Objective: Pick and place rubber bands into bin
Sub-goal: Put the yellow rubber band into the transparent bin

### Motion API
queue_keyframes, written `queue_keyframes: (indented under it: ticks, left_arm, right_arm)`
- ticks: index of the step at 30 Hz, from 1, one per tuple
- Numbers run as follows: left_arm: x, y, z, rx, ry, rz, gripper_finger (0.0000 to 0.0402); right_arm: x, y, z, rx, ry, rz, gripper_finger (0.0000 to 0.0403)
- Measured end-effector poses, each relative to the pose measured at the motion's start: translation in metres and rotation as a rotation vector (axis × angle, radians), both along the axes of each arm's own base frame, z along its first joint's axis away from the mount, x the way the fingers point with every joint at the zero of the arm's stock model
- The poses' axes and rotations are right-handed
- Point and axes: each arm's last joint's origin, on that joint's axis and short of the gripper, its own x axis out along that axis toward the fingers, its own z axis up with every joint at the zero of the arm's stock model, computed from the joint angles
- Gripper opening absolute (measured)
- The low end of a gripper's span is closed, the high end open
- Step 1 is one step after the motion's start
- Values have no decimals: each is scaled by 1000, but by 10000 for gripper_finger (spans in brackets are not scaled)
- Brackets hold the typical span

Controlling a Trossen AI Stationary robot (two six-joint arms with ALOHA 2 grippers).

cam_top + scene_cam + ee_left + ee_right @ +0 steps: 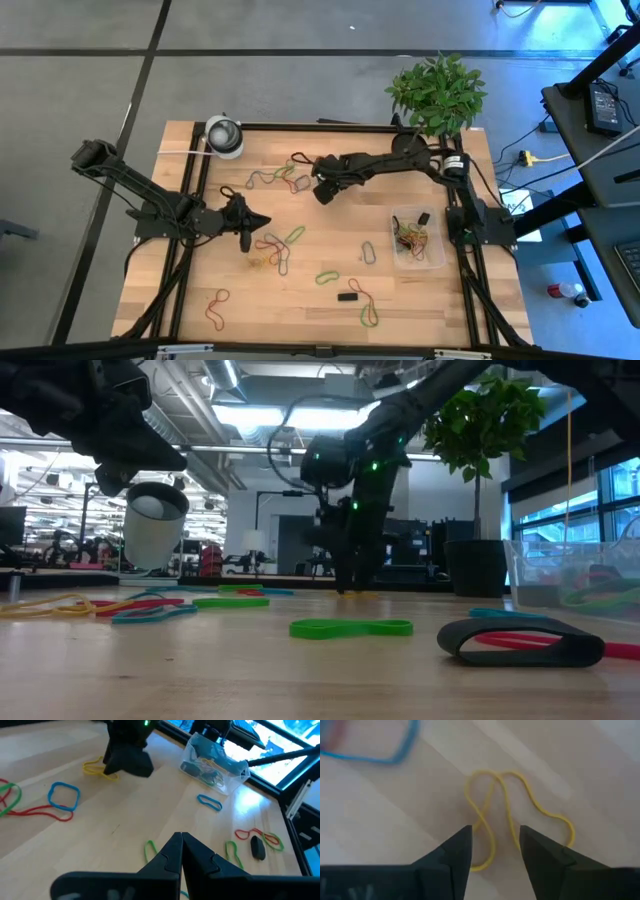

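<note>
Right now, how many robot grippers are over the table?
2. The left gripper, shut, hovers over the table's left half. The right gripper, open, is down at a yellow rubber band farther back. None looks hidden.

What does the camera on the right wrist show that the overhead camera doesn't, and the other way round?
Only the right wrist view shows, close up, the right gripper with its fingers open astride a twisted yellow rubber band lying on the wood, with a blue band nearby.

Only the high view shows the whole table: the left gripper, shut, the clear bin holding several bands, the potted plant, the white roll and many scattered bands.

Both show the right gripper low over the wooden tabletop, among the loose bands.
</note>
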Motion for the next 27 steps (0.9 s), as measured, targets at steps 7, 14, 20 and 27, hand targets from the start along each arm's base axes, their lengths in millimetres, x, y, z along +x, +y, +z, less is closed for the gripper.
queue_keyframes:
  ticks: [7, 14, 20, 27]
  left_arm:
    - [0, 0, 0, -67, -19, 39, 3]
    - [0, 1, 0, -77, -24, 50, 3]
    - [0, 1, 0, -27, -14, 36, 2]
    - [0, 4, 1, 81, -8, 86, 2]
  right_arm:
    - [3, 0, -20, 43, 56, 127, 132]
    - [4, 13, -16, 25, 78, 217, 12]
    - [-4, 36, 15, 75, 54, 271, 4]
    - [-19, 67, 73, 69, -56, 209, 2]
